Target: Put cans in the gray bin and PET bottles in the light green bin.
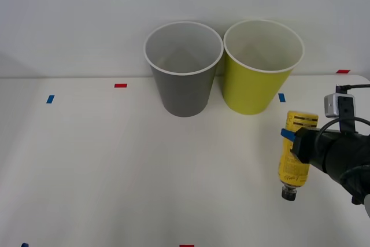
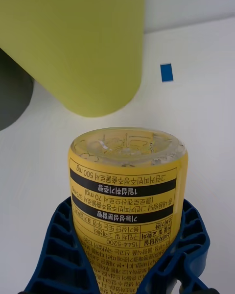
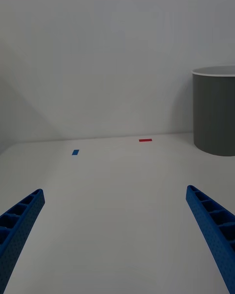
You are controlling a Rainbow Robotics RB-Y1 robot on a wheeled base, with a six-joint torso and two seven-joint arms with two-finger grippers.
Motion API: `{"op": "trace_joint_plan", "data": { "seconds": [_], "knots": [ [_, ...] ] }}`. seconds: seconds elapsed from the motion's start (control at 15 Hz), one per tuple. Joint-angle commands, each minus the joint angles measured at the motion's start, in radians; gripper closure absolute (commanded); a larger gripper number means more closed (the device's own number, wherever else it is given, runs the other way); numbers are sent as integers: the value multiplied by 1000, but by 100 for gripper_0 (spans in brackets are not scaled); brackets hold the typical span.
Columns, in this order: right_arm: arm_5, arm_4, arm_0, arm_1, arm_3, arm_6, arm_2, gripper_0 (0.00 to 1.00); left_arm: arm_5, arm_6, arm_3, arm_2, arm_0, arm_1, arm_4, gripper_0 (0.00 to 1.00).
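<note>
Right gripper [image 1: 296, 137] clamped on the bottle [image 1: 296, 153], blue fingers [image 2: 58, 255] wrapped round both sides of the yellow label about mid-body. Bottle held upside down and slightly tilted: black cap toward the desk [image 1: 115, 166], clear base uppermost. From the front view it is over the desk's right side, in front of and a little to the right of the green bin [image 1: 257, 79], well below its rim, apart from it. Whether the cap touches the desk, cannot tell. Right wrist view: bottle base faces the green bin's wall, gray bin's side at the edge beyond, a blue tape mark [image 2: 167, 72] on the desk beside the green bin. Gray bin [image 1: 184, 73] stands upright at the back centre, green bin just beside it on its right, rims nearly touching; both show pale insides. Left gripper [image 3: 117, 235] spread wide, fingers apart with nothing between them, well above the desk; gray bin off ahead of it, with red [image 3: 145, 140] and blue [image 3: 75, 152] tape marks near the back edge.
</note>
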Motion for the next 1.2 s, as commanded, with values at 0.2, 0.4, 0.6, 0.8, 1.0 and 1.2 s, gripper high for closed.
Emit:
{"op": "trace_joint_plan", "data": {
  "seconds": [0.2,0.4,0.6,0.8,1.0,1.2],
  "knots": [
    [-36,135,13,106,-103,97,-22,100,0,0,0,0,0,0,0,0],
    [-34,216,-24,134,-133,75,-21,100,0,0,0,0,0,0,0,0],
    [-24,268,-93,194,-133,-1,-22,100,0,0,0,0,0,0,0,0],
    [42,343,-151,232,-133,-21,-22,100,0,0,0,0,0,0,0,0],
    [76,392,-162,233,-133,-15,-22,100,0,0,0,0,0,0,0,0],
    [76,400,-185,250,-133,-12,-34,100,0,0,0,0,0,0,0,0]
  ]
}}
